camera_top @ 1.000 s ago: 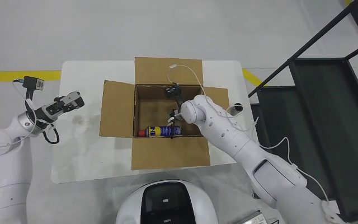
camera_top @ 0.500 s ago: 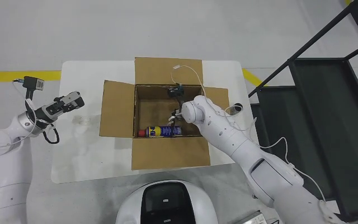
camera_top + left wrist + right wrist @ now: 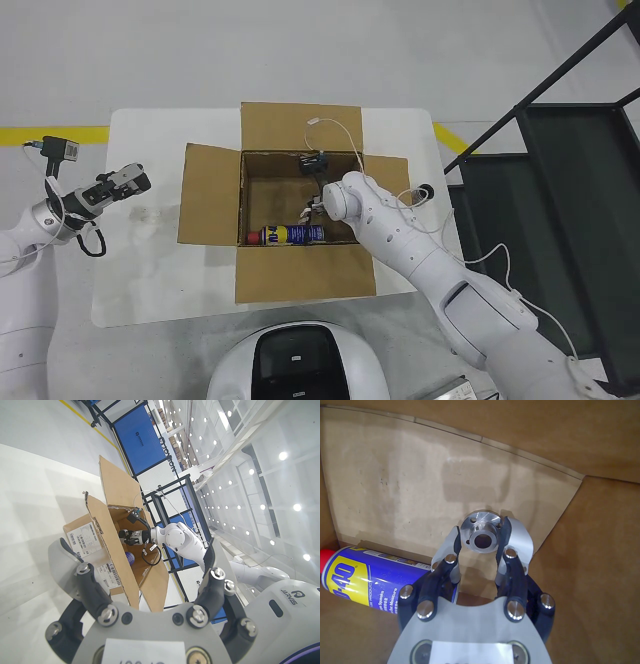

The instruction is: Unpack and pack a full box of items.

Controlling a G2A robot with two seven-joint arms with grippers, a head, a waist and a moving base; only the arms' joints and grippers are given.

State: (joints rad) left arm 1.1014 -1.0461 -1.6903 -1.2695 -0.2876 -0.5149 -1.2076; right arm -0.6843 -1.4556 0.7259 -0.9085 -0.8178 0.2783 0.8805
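The metal flange [image 3: 482,536] is seen inside the cardboard box [image 3: 262,130], hub and bore turned up toward the wrist, and it is bracketed by the right gripper [image 3: 481,530]: the jaws are drawn in narrow, and the pads are closing around the disc's rim, not yet pressed against it on both sides. The part is still resting on the box floor. Just beside the gripper, a blue and yellow spray can [image 3: 357,575] is lying on its side along the box's near wall. Now the risks. The hold is still to be taken, on a thin, smooth metal edge, so the flange could be tipped or dropped if the wrist is jerked. The can could be nudged and rolled by a sideways move, and a wall or flap could be caught if the arm is raised off vertical. Well apart, over the left part of the table [image 3: 150,270], the left gripper [image 3: 125,183] is held wide open, with nothing in it.
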